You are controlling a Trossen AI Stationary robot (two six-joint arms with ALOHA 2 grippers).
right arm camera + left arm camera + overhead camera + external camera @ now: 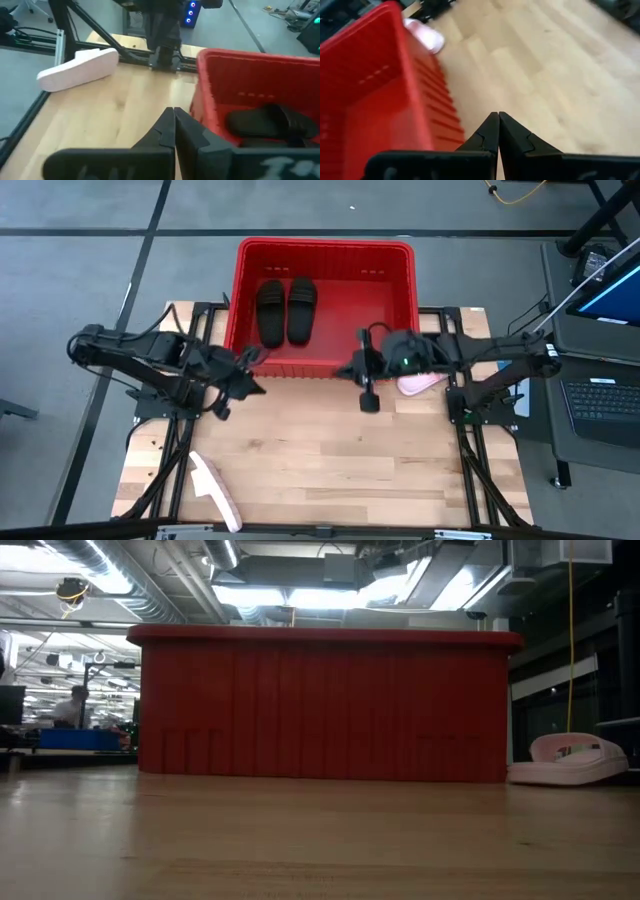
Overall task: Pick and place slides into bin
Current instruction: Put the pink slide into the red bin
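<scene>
Two black slides lie in the bin; two pink slides rest on the desk. Left tool and right tool hang beside the bin's near wall, both pressed together, empty.

A laptop sits right of the wooden table; a yellow cable crosses the floor

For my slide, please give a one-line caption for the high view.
Two black slides lie in the red bin; two pink slides wait on the table, both tools shut.
</scene>
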